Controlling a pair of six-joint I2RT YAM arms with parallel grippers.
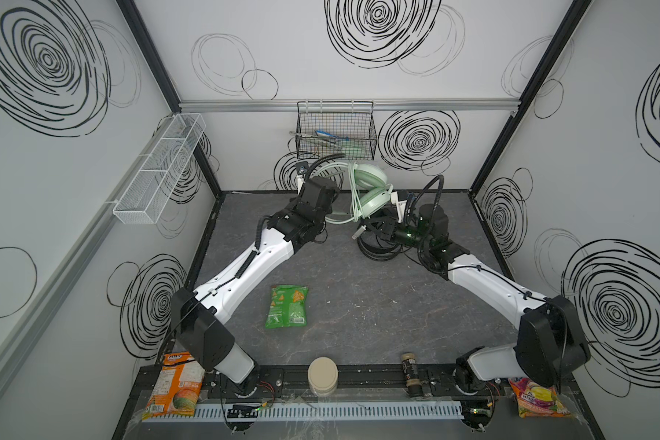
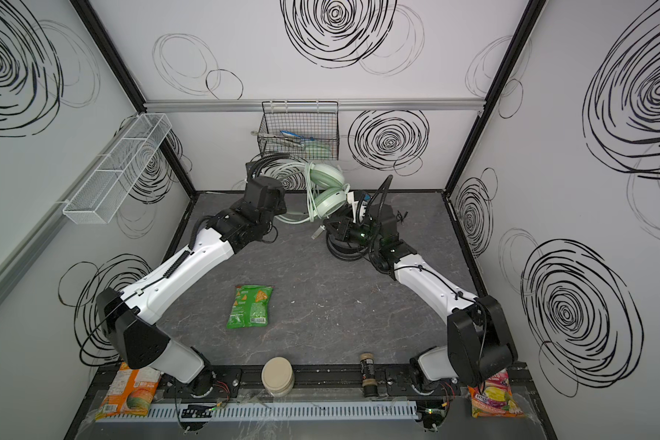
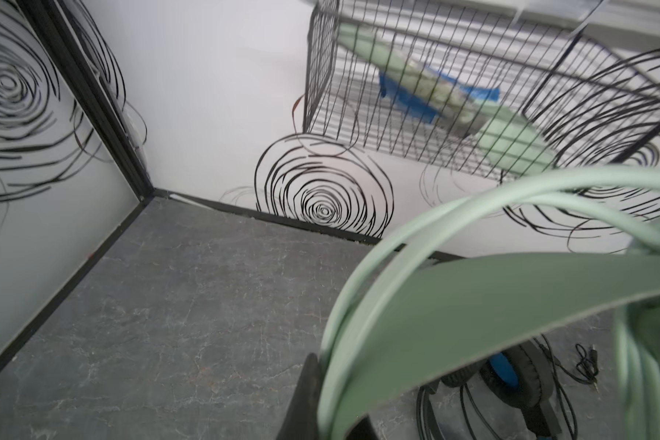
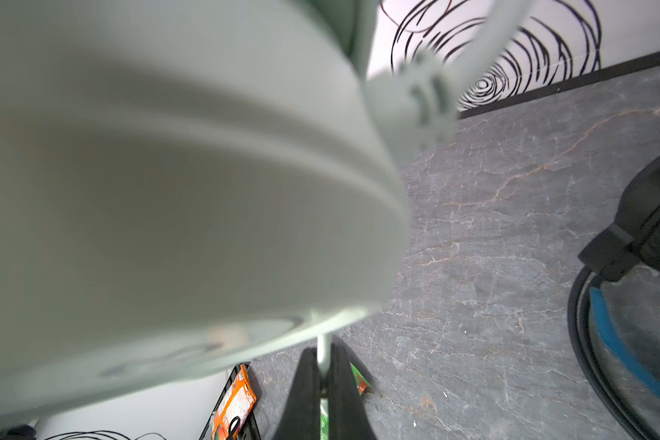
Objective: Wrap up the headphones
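Note:
The mint-green headphones (image 1: 374, 202) (image 2: 330, 200) hang in the air at the back middle, with their pale cable (image 1: 338, 219) looped round them. My left gripper (image 3: 330, 384) is shut on the green headband (image 3: 492, 297), with cable strands running along it. My right gripper (image 4: 324, 354) (image 1: 367, 224) is shut on the pale cable just under the big blurred earcup (image 4: 168, 190). A silver plug (image 1: 357, 233) dangles beside it. The black headphones (image 1: 378, 249) (image 3: 519, 377) (image 4: 656, 213), lined in blue, lie on the table under my right arm with their black cable around them.
A black wire basket (image 1: 336, 131) hangs on the back wall just above the held headphones; a white mesh shelf (image 1: 161, 167) is on the left wall. A green snack bag (image 1: 287, 306) lies mid-table. A round tan jar (image 1: 322, 375), a small bottle (image 1: 410, 375) and two packets sit along the front rail.

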